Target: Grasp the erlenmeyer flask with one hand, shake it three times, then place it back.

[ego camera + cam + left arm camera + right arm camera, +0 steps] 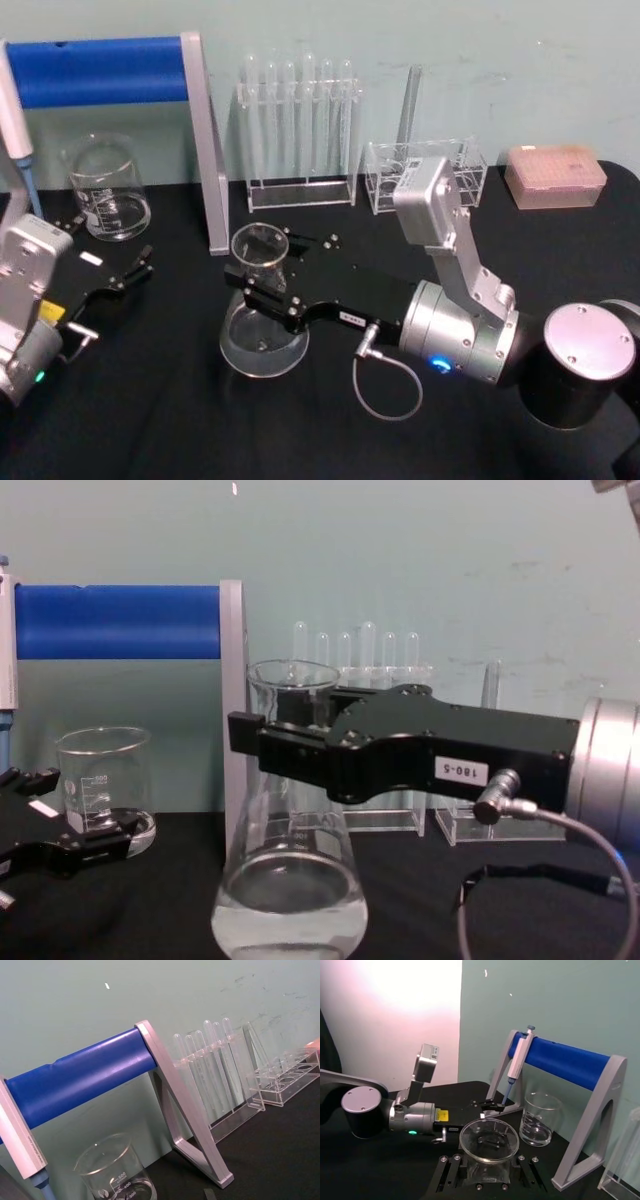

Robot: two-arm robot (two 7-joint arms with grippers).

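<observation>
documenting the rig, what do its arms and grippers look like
Right gripper: flat black body, two black jaws, white label reading 180-5, silver cylindrical wrist with a blue light, looping grey cable. Left gripper: black too, plain white tag, yellow sticker, silver wrist with a green light.

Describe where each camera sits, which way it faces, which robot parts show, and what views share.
Head: above, looking down at the table; right pincer around the erlenmeyer flask, left arm.
Chest: low, looking across; right pincer large, left pincer lower left.
Left wrist: faces blue stand, beaker, test tubes.
Right wrist: over its pincer and flask, toward the left arm.
Shared: all show the beaker.
</observation>
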